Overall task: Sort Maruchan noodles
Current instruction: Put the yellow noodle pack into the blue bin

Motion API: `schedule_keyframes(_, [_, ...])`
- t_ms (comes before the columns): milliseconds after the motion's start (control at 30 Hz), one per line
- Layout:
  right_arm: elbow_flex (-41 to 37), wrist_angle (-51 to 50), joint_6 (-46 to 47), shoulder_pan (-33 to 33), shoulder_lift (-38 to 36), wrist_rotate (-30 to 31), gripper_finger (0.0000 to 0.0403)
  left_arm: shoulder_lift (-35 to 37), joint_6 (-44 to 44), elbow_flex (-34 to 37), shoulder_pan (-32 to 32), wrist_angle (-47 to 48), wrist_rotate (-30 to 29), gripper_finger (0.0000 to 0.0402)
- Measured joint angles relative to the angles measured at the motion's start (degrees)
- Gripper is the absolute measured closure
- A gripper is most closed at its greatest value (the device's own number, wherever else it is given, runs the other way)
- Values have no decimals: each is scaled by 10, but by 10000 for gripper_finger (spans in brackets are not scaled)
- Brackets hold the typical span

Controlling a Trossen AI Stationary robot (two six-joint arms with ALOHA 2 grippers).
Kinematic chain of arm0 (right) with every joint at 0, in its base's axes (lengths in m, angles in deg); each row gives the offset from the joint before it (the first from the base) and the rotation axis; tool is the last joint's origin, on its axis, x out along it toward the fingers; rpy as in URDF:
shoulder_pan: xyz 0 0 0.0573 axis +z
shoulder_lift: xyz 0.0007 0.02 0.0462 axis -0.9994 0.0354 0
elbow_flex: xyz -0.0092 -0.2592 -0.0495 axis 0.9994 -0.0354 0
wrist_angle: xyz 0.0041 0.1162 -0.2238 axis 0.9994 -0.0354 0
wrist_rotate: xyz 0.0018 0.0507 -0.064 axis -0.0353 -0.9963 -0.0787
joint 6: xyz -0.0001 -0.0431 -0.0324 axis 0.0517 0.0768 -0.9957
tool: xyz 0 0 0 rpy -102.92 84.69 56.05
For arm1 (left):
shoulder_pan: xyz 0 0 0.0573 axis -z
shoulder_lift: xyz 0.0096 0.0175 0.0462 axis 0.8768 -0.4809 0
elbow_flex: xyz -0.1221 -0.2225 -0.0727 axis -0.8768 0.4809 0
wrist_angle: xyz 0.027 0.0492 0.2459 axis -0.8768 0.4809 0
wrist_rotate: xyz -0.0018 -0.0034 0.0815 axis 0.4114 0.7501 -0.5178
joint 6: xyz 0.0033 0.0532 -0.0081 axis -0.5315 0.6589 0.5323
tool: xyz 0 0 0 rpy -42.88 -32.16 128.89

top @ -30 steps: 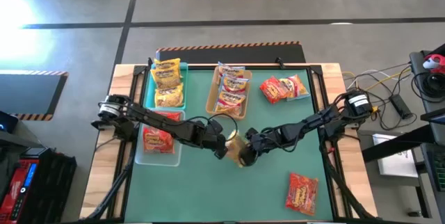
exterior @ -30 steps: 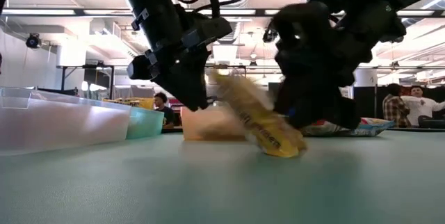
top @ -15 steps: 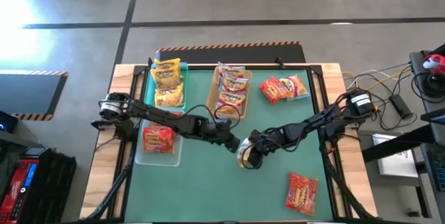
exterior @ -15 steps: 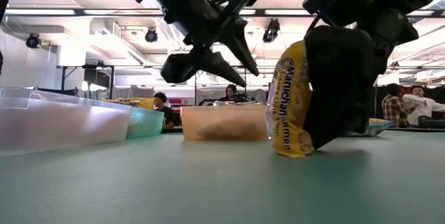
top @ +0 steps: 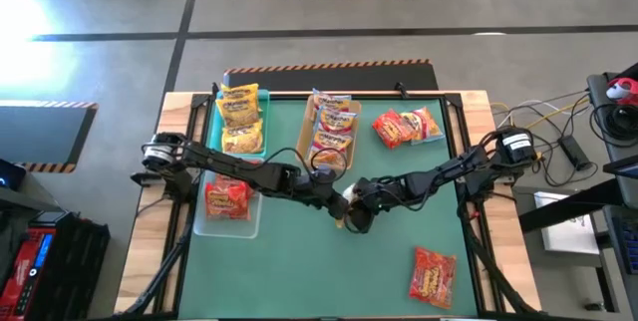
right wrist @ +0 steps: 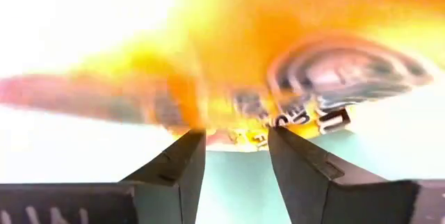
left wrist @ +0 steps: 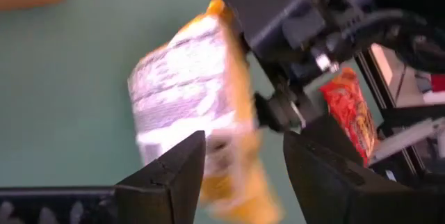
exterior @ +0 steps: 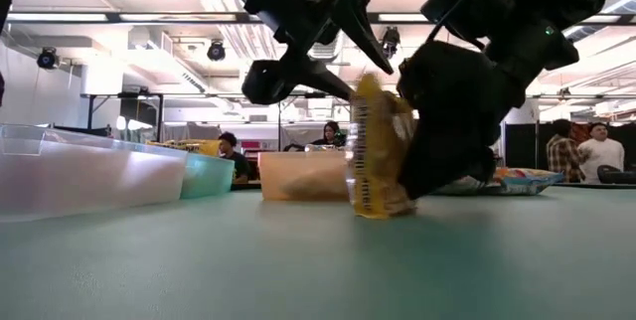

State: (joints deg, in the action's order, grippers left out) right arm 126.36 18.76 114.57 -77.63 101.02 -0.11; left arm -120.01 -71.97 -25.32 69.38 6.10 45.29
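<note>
A yellow Maruchan packet (exterior: pixel 376 156) stands on edge at the table's middle (top: pixel 346 207). My right gripper (top: pixel 359 211) is shut on it, reaching in from the table's right. My left gripper (top: pixel 335 201) is open just left of it. In the low view the left gripper (exterior: pixel 343 57) is above the packet's top. In the left wrist view the packet's near end (left wrist: pixel 233 182) lies between the open fingers; whether they touch it, I cannot tell. My right gripper pinches the packet between its two fingers at the side edge facing the table's right (exterior: pixel 402 151), also close up in the right wrist view (right wrist: pixel 236 135). The fingers come in slanting down from the table's right. The packet stands upright, its lower edge (exterior: pixel 373 211) at the table.
A teal tray (top: pixel 217 132) holds yellow packets, a tan tray (top: pixel 303 137) orange-and-red ones, a clear tray (top: pixel 199 216) red ones. Loose red packets lie at the far right (top: pixel 407 125), and one near the front right (top: pixel 432 273). People stand in the room beyond.
My left gripper has lifted off the packet, opened, and gone a little toward the table's right, above the packet's top. My right gripper has turned the packet from leaning over to upright on its edge and drawn it slightly toward the far edge.
</note>
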Motion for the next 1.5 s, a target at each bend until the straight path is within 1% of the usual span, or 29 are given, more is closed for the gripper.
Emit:
schedule_keyframes(67, [0,13,0,0,0,4,255,-4,1,-2,0,0,-18,220])
schedule_keyframes(300, [1,24,4,0,1,10,255,-40,20,-17,-3,3,-33,218])
schedule_keyframes(567, [1,17,22,0,23,18,255,-52,23,-17,-4,-1,-37,218])
schedule_keyframes(667, [1,16,23,0,24,17,255,-52,41,-17,-4,5,-38,218])
schedule_keyframes(800, [1,-2,16,0,14,0,255,-52,47,-17,-5,12,-38,220])
schedule_keyframes(933, [1,-29,15,0,4,-17,255,-55,49,-16,-5,48,-42,231])
schedule_keyframes(1033, [0,-41,14,1,-2,-17,255,-56,49,-16,-6,72,-41,244])
schedule_keyframes(1333, [-2,-86,12,1,-41,-17,255,-56,54,-16,-5,74,-38,283])
schedule_keyframes(1500, [-2,-129,-1,1,-77,-11,255,-54,53,-16,-6,74,-38,293])
